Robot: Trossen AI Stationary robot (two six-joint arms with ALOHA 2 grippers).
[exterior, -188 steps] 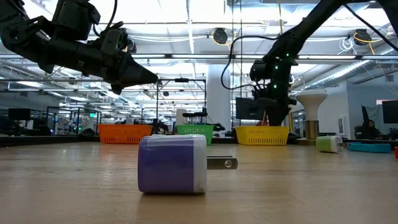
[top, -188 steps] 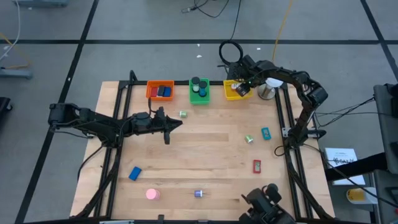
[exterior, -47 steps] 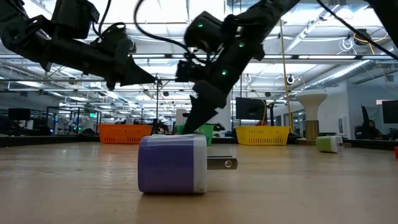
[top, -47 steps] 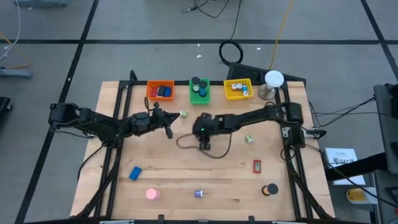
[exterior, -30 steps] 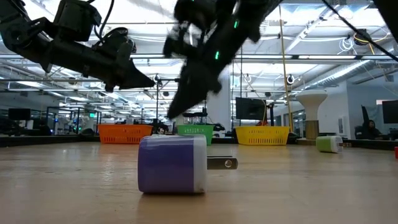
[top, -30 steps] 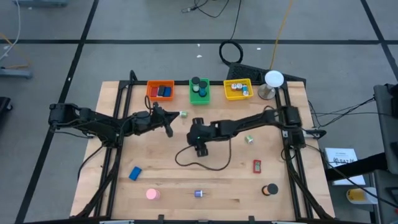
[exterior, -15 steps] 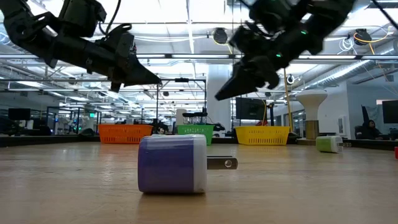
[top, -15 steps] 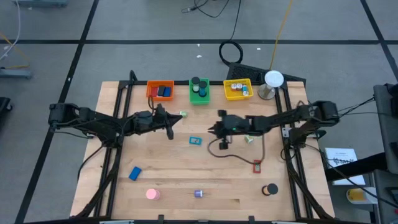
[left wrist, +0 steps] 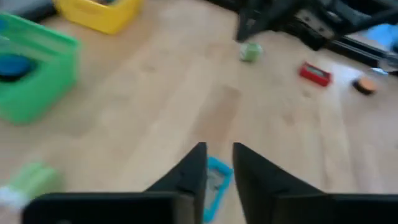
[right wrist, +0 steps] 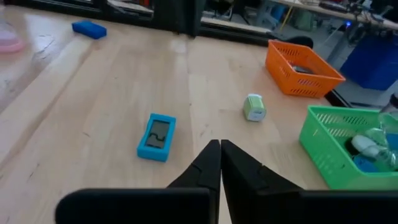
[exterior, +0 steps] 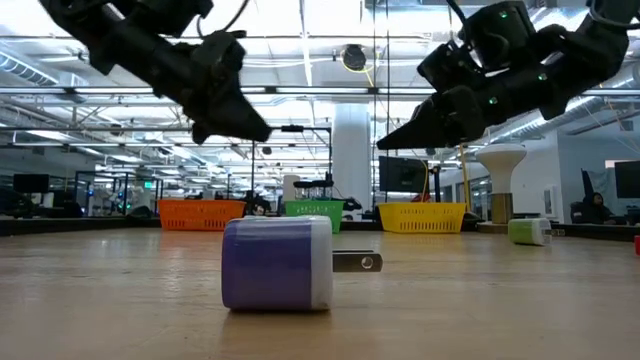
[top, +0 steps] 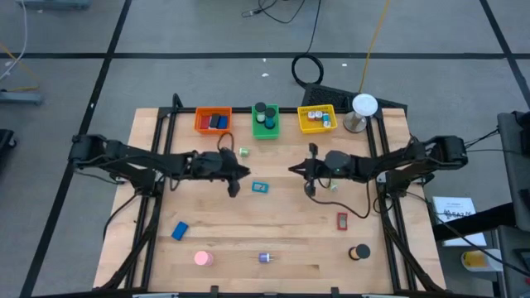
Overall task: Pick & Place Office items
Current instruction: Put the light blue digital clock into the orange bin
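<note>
A teal flat piece (top: 261,188) lies flat on the wood near the table's middle. My left gripper (top: 237,184) hovers just left of it, fingers a little open; in the left wrist view the teal piece (left wrist: 215,181) shows just beyond my fingertips (left wrist: 219,163), untouched. My right gripper (top: 293,170) hangs shut and empty to the right of the piece, above the table (exterior: 386,143). Other office items lie about: a green-white piece (top: 244,152), a red one (top: 342,221), a blue block (top: 180,230), a pink round piece (top: 203,258), a black round one (top: 360,252).
Orange (top: 214,121), green (top: 266,121) and yellow (top: 316,118) bins stand along the far edge, with a white-domed stand (top: 363,108) at their right. A purple plug block (exterior: 278,263) lies near the front edge. A small green piece (left wrist: 250,51) lies beneath the right arm.
My right gripper has drawn back from the table's middle toward the right edge, its cable swinging along. The teal piece now lies on the wood where that gripper was. My left gripper has moved right and down toward the teal piece.
</note>
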